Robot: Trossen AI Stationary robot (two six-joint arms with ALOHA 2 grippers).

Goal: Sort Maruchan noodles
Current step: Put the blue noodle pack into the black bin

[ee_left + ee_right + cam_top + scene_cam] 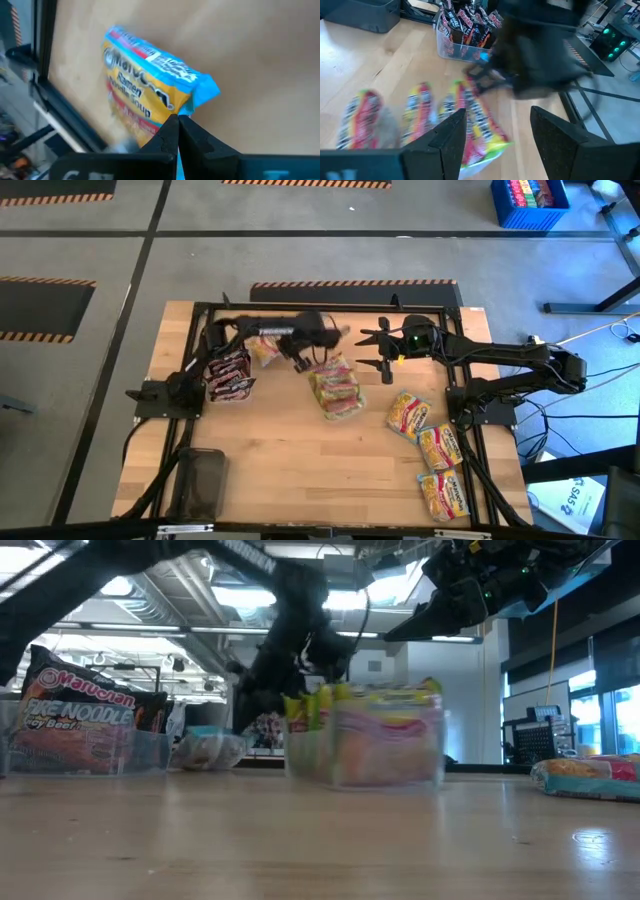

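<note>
Above the back of the surface, the left gripper is clenched on a blue-edged yellow packet; carry it level and let go only once over its matching tray. Nearby, the right gripper hovers released over the middle tray

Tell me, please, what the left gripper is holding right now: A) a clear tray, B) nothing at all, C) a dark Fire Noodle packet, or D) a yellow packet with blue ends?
D: in the left wrist view the left gripper is shut on the blue end of a yellow ramen packet hanging above the table.
</note>
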